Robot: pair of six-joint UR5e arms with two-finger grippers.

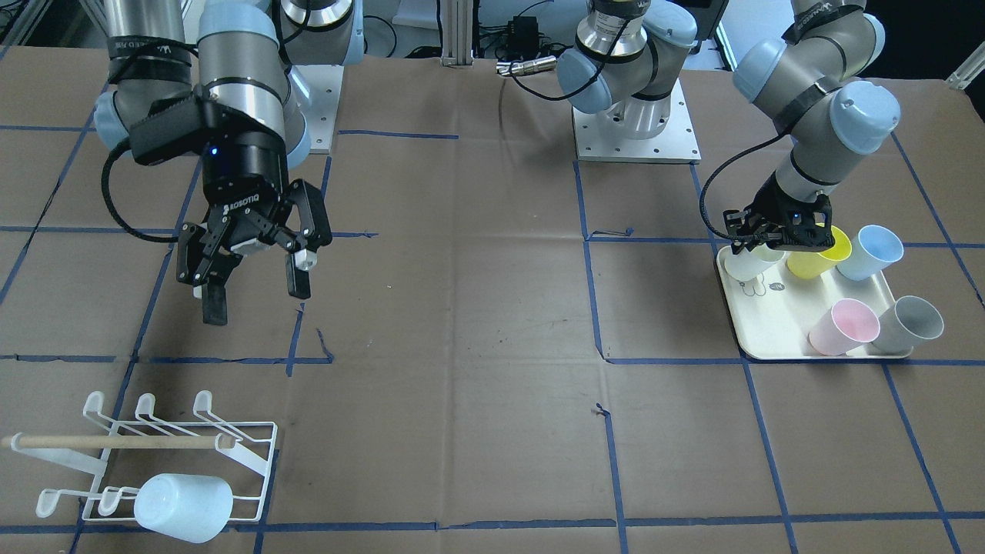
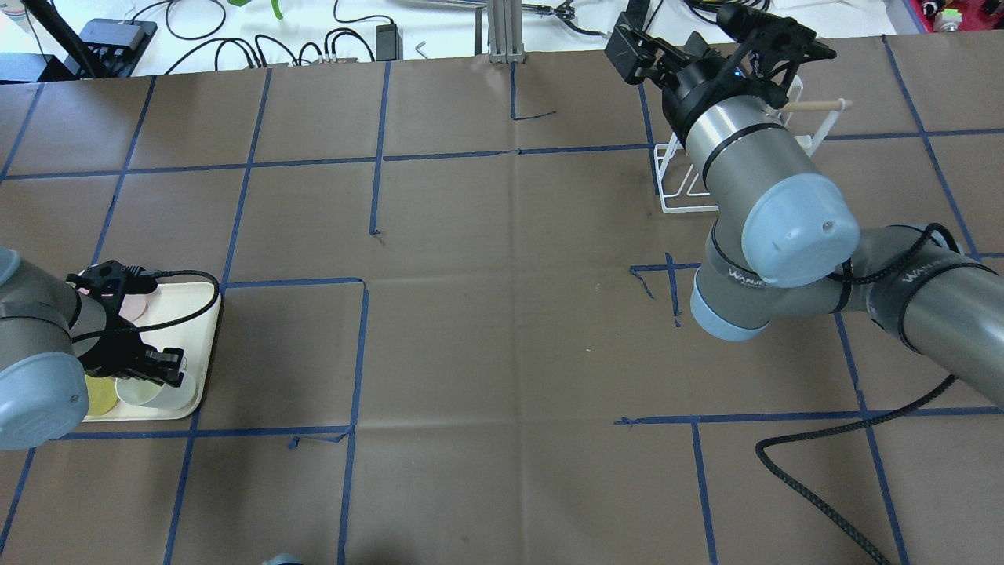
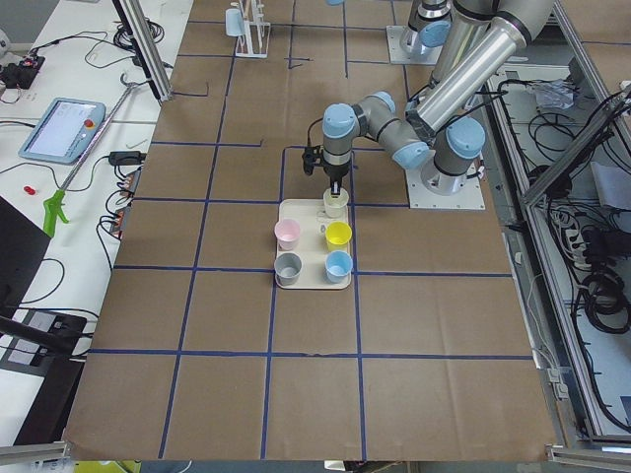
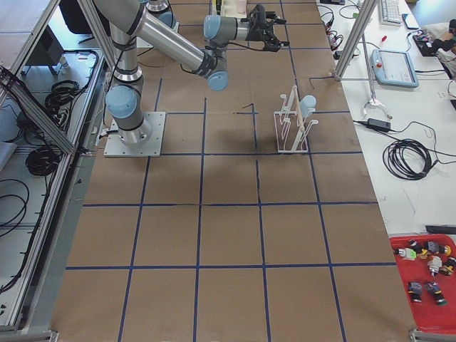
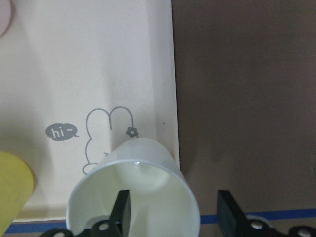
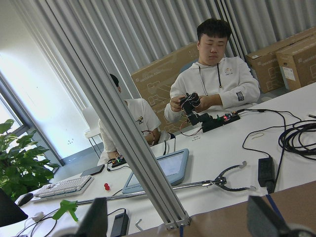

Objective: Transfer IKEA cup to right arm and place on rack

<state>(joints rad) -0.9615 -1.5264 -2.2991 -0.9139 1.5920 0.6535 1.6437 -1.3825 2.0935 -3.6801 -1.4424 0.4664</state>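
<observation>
A white cup (image 5: 133, 197) stands on the cream tray (image 1: 769, 327) at its corner near the robot. My left gripper (image 5: 176, 217) is low over it, open, one finger inside the rim and one outside, with a clear gap to the wall. It also shows in the front view (image 1: 763, 250). My right gripper (image 1: 258, 296) hangs open and empty in the air, well above the table. The white wire rack (image 1: 154, 454) with a wooden dowel holds one upturned pale blue cup (image 1: 185, 506). My right arm partly hides the rack (image 2: 682, 184) in the overhead view.
The tray also holds a yellow cup (image 1: 819, 258), a blue cup (image 1: 873, 250), a pink cup (image 1: 843, 327) and a grey cup (image 1: 912, 323). Brown paper with blue tape lines covers the table. Operators sit beyond the far edge in the right wrist view.
</observation>
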